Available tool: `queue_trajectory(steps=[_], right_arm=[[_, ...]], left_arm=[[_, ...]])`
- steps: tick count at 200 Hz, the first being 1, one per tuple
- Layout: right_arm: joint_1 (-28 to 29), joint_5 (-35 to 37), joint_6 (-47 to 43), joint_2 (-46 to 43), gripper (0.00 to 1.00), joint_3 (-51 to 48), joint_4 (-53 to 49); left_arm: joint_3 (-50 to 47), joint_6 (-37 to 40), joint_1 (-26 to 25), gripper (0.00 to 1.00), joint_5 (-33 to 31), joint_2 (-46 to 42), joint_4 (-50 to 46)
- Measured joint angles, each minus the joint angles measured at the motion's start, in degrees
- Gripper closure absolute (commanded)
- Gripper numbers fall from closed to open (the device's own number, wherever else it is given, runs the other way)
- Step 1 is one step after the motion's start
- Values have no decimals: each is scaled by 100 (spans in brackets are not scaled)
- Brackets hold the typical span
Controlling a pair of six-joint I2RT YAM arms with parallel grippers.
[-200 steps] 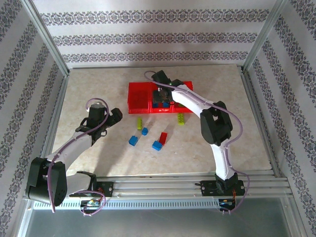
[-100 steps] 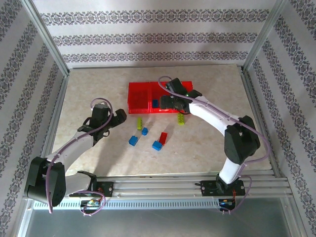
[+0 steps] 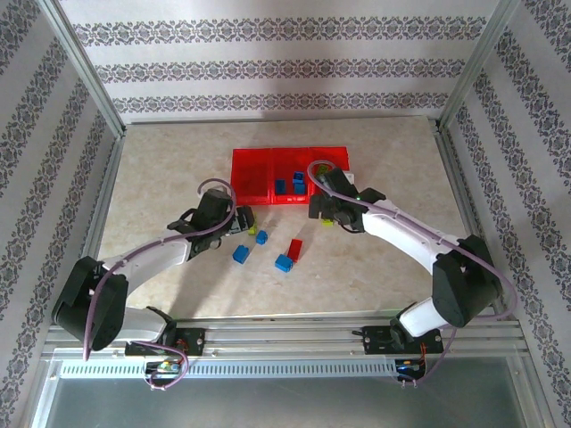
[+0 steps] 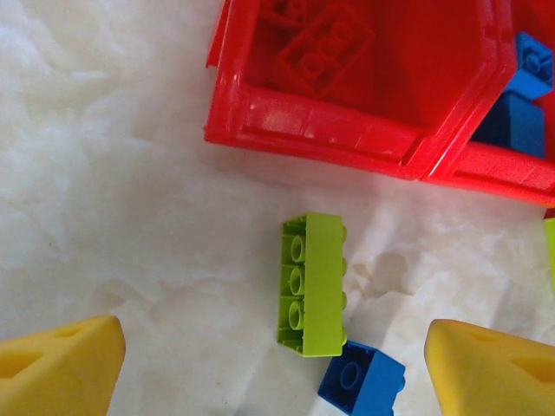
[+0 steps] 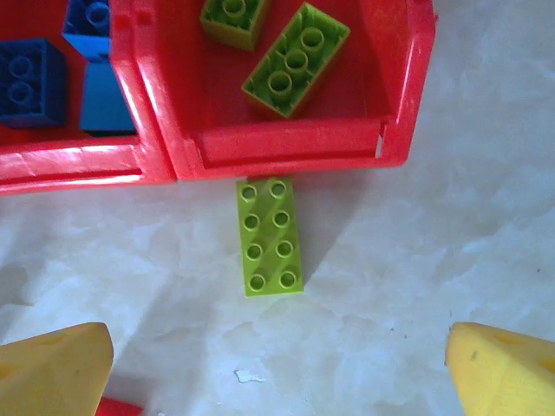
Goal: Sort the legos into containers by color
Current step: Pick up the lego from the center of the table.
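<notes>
A yellow-green lego (image 4: 312, 284) lay mid-frame below the red containers (image 4: 321, 130), a blue lego (image 4: 360, 379) touching its lower end. The left gripper (image 4: 276, 368), wide open and empty, might pinch both. The right gripper (image 5: 277, 373), likewise open and empty, hung over another green lego (image 5: 269, 236) butting the containers' wall, which a finger could strike. Both grippers were cropped at the bottom corners.

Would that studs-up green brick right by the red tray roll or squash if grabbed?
Probably neither. The green brick looks like hard moulded plastic, so likely stiff and light. Lying flat, studs up, it should slide rather than roll. Its far end sits by the tray wall, which would likely block a push that way.
</notes>
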Motion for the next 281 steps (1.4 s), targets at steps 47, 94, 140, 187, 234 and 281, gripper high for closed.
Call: queue_trajectory(steps=[47, 94, 140, 187, 234, 281], right_arm=[[-105, -238, 155, 323, 17, -151, 208], [-243, -481, 131, 1060, 23, -142, 494], [-317, -557, 2, 1655, 30, 17, 605], [-428, -588, -153, 1954, 39, 179, 772], [-468, -560, -286, 2087, 64, 328, 809], [-468, -597, -306, 1993, 78, 221, 953]], left_arm=[[44, -111, -155, 2, -149, 192, 2], [70, -216, -219, 0, -363, 190, -87], [70, -374, -219, 0, -553, 186, -195], [70, -415, -219, 0, -664, 50, -334], [70, -431, -219, 0, -826, -153, -435], [70, -457, -221, 0, -988, -179, -518]])
